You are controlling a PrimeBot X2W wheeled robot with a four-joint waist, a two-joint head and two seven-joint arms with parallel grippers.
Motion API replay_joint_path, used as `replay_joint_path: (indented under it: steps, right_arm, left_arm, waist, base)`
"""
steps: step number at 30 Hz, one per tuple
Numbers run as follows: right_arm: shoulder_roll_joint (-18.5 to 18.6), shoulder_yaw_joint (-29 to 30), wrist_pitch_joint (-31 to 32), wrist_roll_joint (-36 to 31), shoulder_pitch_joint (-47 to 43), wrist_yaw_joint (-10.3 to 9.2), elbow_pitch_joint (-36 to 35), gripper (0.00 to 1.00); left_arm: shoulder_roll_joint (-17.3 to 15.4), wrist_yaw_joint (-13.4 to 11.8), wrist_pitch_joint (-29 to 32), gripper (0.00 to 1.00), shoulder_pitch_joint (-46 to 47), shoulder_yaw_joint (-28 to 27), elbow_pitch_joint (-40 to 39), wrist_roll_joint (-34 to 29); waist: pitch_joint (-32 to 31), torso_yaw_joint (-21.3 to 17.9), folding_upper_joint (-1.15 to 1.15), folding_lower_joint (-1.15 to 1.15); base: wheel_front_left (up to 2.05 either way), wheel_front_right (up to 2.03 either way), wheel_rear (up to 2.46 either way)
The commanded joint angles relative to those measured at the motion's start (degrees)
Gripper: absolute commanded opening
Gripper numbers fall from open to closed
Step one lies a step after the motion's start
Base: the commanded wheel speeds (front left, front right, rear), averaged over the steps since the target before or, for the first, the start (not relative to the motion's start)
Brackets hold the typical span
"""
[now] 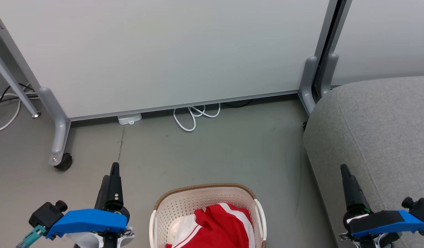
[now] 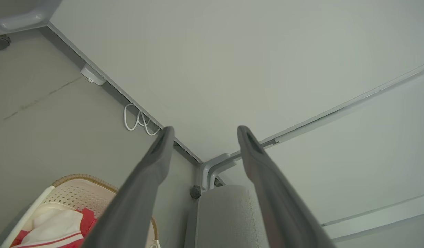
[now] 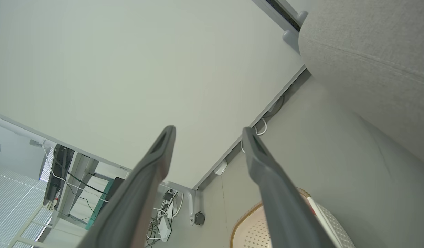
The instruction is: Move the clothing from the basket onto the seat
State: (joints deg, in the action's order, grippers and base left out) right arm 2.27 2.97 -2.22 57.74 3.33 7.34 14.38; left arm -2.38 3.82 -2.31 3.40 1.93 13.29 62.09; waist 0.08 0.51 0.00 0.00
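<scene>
Over grey floor (image 1: 198,151), hovering with left gripper (image 1: 114,167) and right gripper (image 1: 344,168) both spread wide, holding nothing. Seeing red clothing (image 1: 219,224) lying in the basket (image 1: 198,188), near the seat (image 1: 380,131).

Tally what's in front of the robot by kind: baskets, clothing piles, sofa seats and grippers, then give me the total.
basket: 1
clothing pile: 1
seat: 1
grippers: 2, the left gripper and the right gripper
Total: 5
</scene>
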Motion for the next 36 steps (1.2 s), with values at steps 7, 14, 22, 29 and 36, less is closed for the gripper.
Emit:
replay_joint_path:
  steps: [7, 14, 22, 29, 36]
  right_arm:
    - [0.45, -1.22, -1.60, -9.11, 0.71, 0.11, -1.30, 1.00]
    - [0.49, -1.59, -2.25, -15.41, 0.34, 0.11, -1.82, 1.00]
    - [0.54, -1.91, -2.69, -21.62, -0.11, 0.12, -2.45, 1.00]
    - [0.58, -1.91, -3.04, -26.53, -0.52, 0.13, -2.78, 1.00]
    - [0.61, -1.56, -3.64, -30.30, -0.73, 0.14, -3.12, 1.00]
  left_arm:
    - [-0.47, -0.06, -1.91, 1.00, 1.51, 1.89, -0.66, -9.78]
    - [-0.50, -0.19, -3.21, 1.00, 1.43, 2.89, -0.32, -16.82]
    - [-0.59, 0.10, -4.59, 1.00, 1.49, 3.94, 0.24, -24.00]
    - [-0.62, 0.41, -5.70, 1.00, 1.55, 4.68, 0.63, -28.99]
    - [-0.64, 0.66, -6.63, 1.00, 1.63, 5.09, 1.23, -32.72]
  waist:
    - [-0.10, 0.14, 0.00, 0.00]
    - [-0.32, 0.36, 0.00, 0.00]
    - [-0.47, 0.54, 0.00, 0.00]
    - [-0.56, 0.56, 0.00, 0.00]
    - [-0.69, 0.61, 0.00, 0.00]
  base:
    - [0.00, 0.00, 0.00]
    - [0.00, 0.00, 0.00]
    - [0.00, 0.00, 0.00]
    - [0.00, 0.00, 0.00]
    - [0.00, 0.00, 0.00]
